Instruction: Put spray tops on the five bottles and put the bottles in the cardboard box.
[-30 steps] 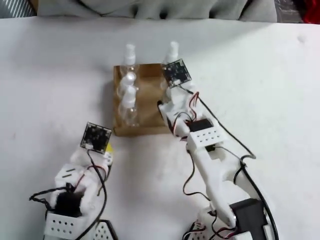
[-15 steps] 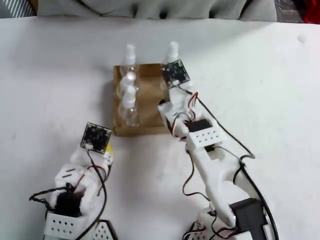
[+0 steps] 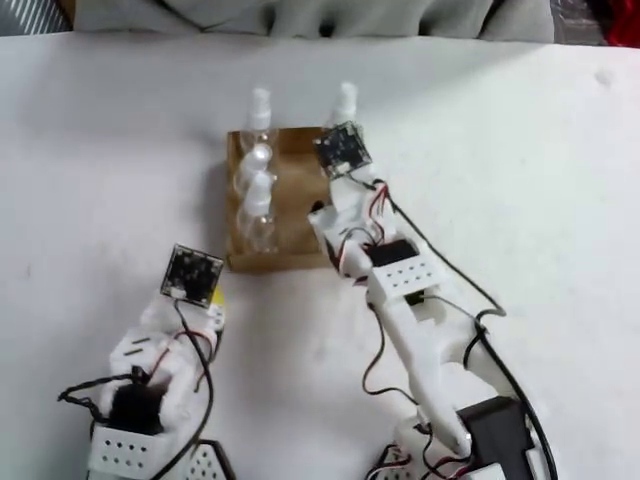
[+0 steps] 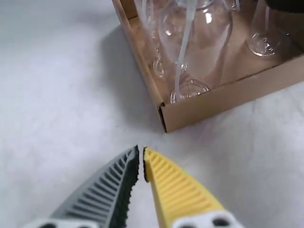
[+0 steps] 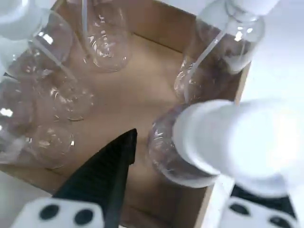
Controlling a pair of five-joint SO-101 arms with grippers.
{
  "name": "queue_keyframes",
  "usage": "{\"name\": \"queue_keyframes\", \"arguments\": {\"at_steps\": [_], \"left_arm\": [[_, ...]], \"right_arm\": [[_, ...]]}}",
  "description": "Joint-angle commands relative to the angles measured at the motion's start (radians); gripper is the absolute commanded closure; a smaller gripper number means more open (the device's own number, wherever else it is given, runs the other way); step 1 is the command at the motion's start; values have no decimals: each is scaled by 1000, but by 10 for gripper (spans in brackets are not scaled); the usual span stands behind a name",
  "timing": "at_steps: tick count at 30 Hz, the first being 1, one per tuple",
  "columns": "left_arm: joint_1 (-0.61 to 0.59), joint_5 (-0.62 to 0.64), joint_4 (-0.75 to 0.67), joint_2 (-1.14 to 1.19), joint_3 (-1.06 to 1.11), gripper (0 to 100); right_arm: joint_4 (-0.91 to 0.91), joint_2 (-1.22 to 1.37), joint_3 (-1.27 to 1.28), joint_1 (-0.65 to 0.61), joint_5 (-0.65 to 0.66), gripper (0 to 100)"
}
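Five spray-topped bottles (image 3: 258,205) are counted in one cardboard box (image 3: 295,215), the right hand (image 5: 190,166) spread wide around one, the left hand (image 4: 141,154) pinched closed, empty.

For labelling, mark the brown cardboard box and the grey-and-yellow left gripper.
Brown cardboard box (image 4: 228,102): left wrist view, on the outer wall facing the gripper.
Grey-and-yellow left gripper (image 4: 141,152): left wrist view, midway between its fingertips.

You had five clear bottles (image 5: 102,42) to count, three in one row and two in the other, and five white spray tops (image 3: 260,98), one per bottle. There was one cardboard box (image 3: 295,215) and two arms (image 3: 420,330) at one white table (image 3: 100,150).
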Motion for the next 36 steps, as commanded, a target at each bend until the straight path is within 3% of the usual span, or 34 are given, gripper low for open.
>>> {"name": "queue_keyframes", "arguments": {"at_steps": [1,8,22,32,36], "left_arm": [[-4,-9,8,-12,0,980],[-2,-9,2,-12,0,980],[-8,-98,-2,-12,0,980],[-10,-100,6,-12,0,980],[-25,-100,6,-12,0,980]], "right_arm": [[-12,-13,-9,-30,2,723],[4,-59,-9,-19,6,723],[447,-377,-17,-24,11,731],[714,-688,89,-15,160,981],[763,-845,196,-15,187,956]]}}
